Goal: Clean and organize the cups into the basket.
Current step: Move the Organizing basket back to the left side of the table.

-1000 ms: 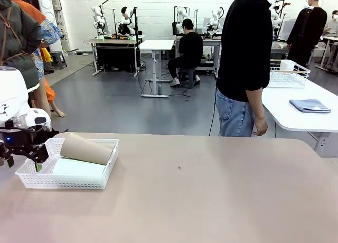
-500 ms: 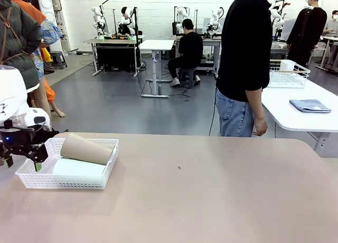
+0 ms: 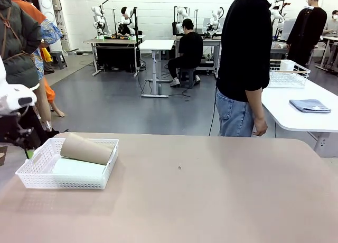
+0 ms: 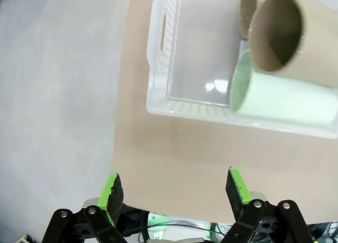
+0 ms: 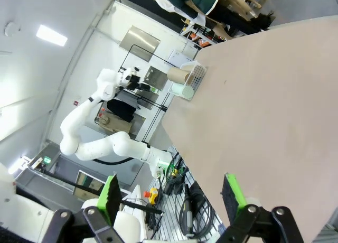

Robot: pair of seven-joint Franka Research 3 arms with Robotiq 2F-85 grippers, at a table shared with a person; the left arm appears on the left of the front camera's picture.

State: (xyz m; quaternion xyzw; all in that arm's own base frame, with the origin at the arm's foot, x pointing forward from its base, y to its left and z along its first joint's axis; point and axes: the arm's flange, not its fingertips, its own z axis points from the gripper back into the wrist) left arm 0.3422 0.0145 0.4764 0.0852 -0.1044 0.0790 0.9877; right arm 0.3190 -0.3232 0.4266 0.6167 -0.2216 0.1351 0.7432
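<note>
Left gripper (image 4: pixel 174 186): you see it released, its green pads spread wide with nothing between them, hanging above the bare edge of the surface (image 4: pixel 174 148) just short of the basket.
Right gripper (image 5: pixel 170 193): released as well, pads wide apart and holding nothing; your view looks along the bare surface towards the far basket.
Basket (image 3: pixel 31 175): sits at the robot's left end of the surface, near its edge.
Mint green cup (image 4: pixel 282 99): lies on its side on the basket floor.
Tan cup (image 4: pixel 288 37): lies on its side, resting across the mint green cup, open mouth towards the left wrist camera.
Second tan cup (image 4: pixel 247 10): you catch a sliver of it just behind the first.
Person (image 3: pixel 245 63): stands at the far side, hand hanging clear of the surface.
</note>
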